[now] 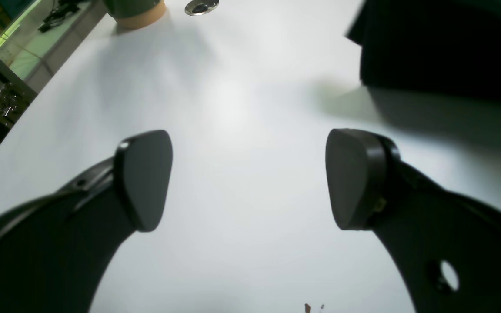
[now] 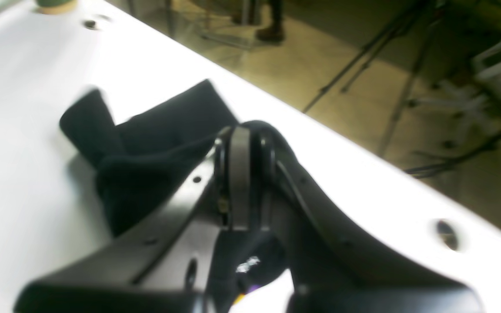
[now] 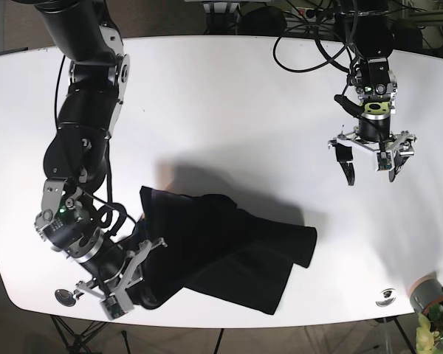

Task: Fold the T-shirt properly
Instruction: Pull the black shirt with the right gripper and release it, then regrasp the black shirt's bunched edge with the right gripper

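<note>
Base view shows your right claw [image 3: 129, 284] clamped on the black T-shirt [image 3: 221, 247] at its near-left end, close to the front edge of the white worktop [image 3: 229, 110]. The shirt lies bunched, running toward the centre. Your left claw [image 3: 371, 164] hangs spread wide and empty above bare worktop, well apart from the shirt. No legible writing shows.

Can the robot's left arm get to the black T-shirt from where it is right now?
Probably yes. The left gripper hangs open over bare white table, apart from the T-shirt, and nothing lies between them. The right gripper is shut on the shirt's far end, out of its way.
</note>
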Robot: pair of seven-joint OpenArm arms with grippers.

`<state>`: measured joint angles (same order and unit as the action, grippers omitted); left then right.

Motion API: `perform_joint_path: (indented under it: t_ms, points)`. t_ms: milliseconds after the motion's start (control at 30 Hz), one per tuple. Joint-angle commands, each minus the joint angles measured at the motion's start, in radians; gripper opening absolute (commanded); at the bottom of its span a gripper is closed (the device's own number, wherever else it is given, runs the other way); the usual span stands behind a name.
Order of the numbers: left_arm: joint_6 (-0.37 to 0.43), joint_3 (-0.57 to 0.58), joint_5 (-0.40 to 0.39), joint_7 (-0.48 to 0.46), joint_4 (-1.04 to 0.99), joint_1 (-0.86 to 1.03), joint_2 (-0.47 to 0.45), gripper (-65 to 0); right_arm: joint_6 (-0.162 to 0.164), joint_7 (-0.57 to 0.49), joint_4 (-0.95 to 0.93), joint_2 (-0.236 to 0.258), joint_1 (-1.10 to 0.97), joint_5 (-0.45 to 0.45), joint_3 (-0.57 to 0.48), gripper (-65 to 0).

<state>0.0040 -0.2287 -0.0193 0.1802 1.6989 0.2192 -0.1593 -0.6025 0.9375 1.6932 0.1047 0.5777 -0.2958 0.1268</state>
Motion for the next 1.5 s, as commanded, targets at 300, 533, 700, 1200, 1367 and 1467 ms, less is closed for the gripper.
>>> perform_joint_path:
  t_ms: [300,533,700,1200,1367,1467]
  points:
    - [0.008,0.025,0.003,-0.028,0.080,-0.037,-0.013,-12.8,0.003,0.005,-0.049,0.148,0.361,-0.099,-0.005,-63.1]
    - [0.008,0.032,0.003,-0.026,0.083,-0.063,-0.013,-12.8,0.003,0.010,-0.218,0.220,0.604,-0.159,-0.042,-63.1]
    - [0.008,0.032,0.005,-0.026,0.082,-0.079,-0.013,-12.8,0.003,0.010,-0.330,0.252,0.728,-0.181,-0.094,-63.1]
    - [0.008,0.030,0.005,-0.026,0.074,-0.096,-0.013,-12.8,0.022,0.010,-0.385,0.252,0.704,-0.168,-0.128,-57.4]
    - [0.008,0.028,0.005,-0.026,0.069,-0.088,-0.013,-12.8,0.122,0.002,-0.385,0.246,0.528,-0.176,-0.125,-34.1]
    - [0.008,0.028,0.005,-0.026,0.045,-0.088,-0.013,-12.8,0.137,-0.035,-0.384,0.209,0.420,-0.173,-0.125,-21.7]
